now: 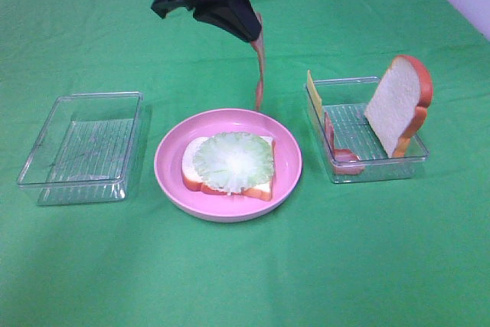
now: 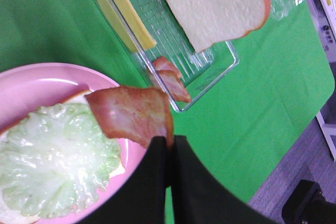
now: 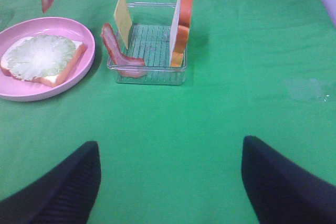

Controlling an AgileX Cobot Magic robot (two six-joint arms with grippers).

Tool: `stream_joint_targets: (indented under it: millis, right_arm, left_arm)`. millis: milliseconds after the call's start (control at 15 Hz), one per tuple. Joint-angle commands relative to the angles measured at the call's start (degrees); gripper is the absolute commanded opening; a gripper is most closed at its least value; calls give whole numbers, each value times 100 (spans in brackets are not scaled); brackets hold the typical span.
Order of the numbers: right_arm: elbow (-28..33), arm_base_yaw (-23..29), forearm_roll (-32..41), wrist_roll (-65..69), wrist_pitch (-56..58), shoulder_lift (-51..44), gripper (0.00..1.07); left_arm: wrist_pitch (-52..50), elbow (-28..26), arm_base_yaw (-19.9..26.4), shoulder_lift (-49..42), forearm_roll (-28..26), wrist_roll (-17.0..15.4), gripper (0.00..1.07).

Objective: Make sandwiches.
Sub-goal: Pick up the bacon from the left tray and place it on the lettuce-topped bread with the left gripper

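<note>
Since your left end effector (image 2: pixel 169 141) clamps the bacon strip (image 2: pixel 134 114) by one end, it hangs limp | lettuce (image 2: pixel 52 161) waits below | right end effector (image 3: pixel 170 179): apart, empty.

No legible words, brands or numbers, only faint marks on the clear tray (image 2: pixel 210 82) at three o'clock from the pink plate (image 1: pixel 285 151), unreadable.

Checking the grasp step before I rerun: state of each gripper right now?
Left gripper: closed, holding a bacon strip in the air.
Right gripper: open, holding nothing.
</note>
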Motion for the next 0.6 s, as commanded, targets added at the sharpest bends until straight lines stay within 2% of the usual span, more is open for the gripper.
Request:
stream_joint_targets:
  millis: [67, 267, 467, 600]
  right_arm:
    - [6, -29, 6, 6, -46, -80, 71]
    - [6, -29, 6, 6, -46, -80, 71]
    - [6, -29, 6, 6, -46, -80, 71]
    - [6, -29, 6, 6, -46, -80, 71]
  left_arm:
    - [86, -6, -246, 384, -29, 40, 0]
    - [212, -6, -327, 716, 281, -11, 0]
    - [321, -6, -327, 911, 1197, -539, 0]
    - [521, -6, -327, 1026, 1364, -773, 0]
